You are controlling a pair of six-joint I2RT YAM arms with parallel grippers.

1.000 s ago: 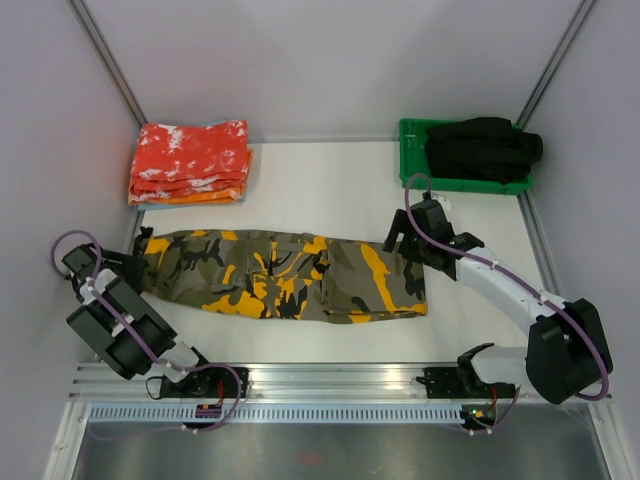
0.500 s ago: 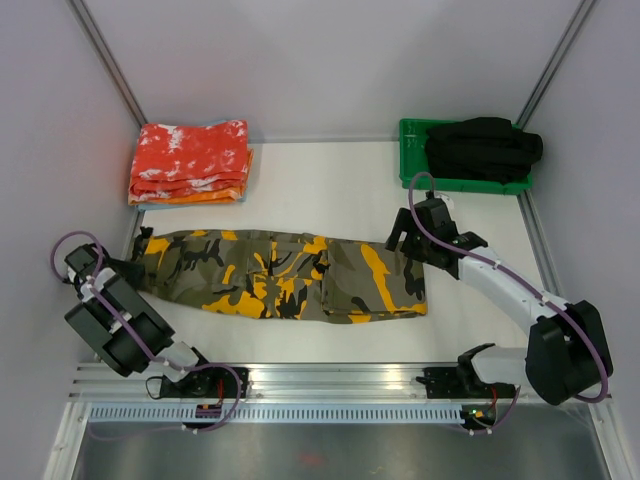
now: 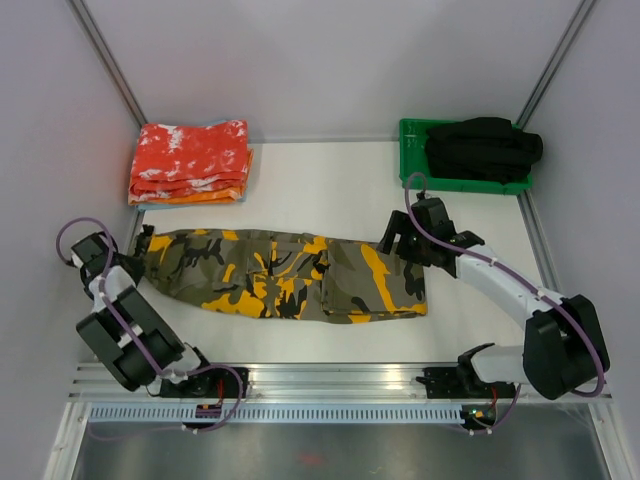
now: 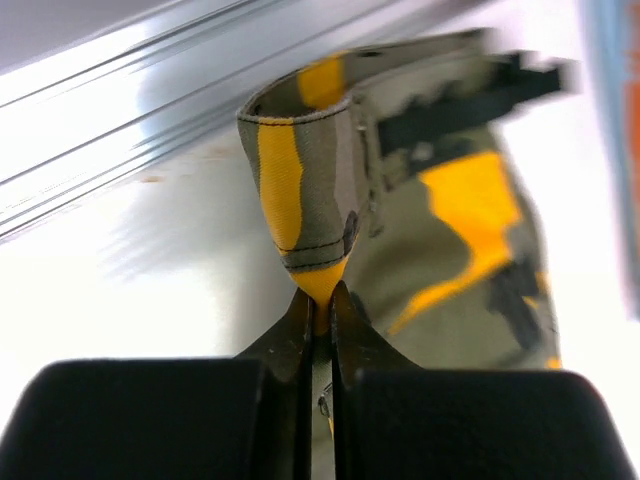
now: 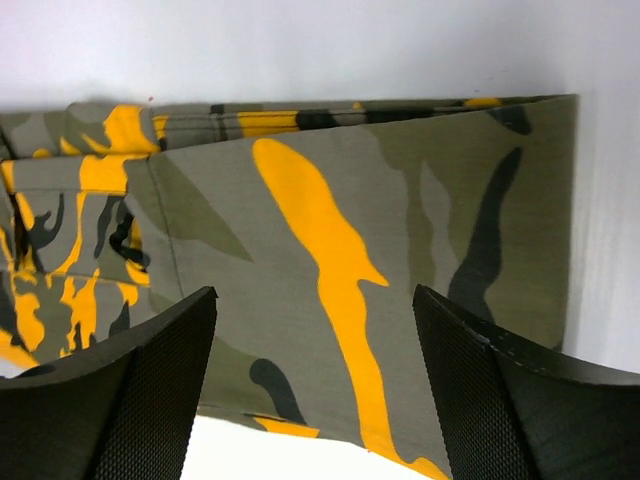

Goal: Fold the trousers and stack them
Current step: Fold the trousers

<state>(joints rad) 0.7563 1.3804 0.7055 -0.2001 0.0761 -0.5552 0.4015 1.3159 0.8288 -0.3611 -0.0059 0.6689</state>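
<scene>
The left pincer (image 4: 318, 300) is clenched on a lifted edge of the trousers (image 3: 290, 275); the right pincer (image 5: 310, 300) gapes above their other end. Stretched flat across the table (image 3: 330, 190), they look light and limp; corners suit gripping.

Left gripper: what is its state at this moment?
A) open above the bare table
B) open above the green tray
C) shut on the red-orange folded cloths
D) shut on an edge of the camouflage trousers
D: in the left wrist view the left gripper has its jaws pressed together, with a yellow fold of the trousers pinched between them.
</scene>
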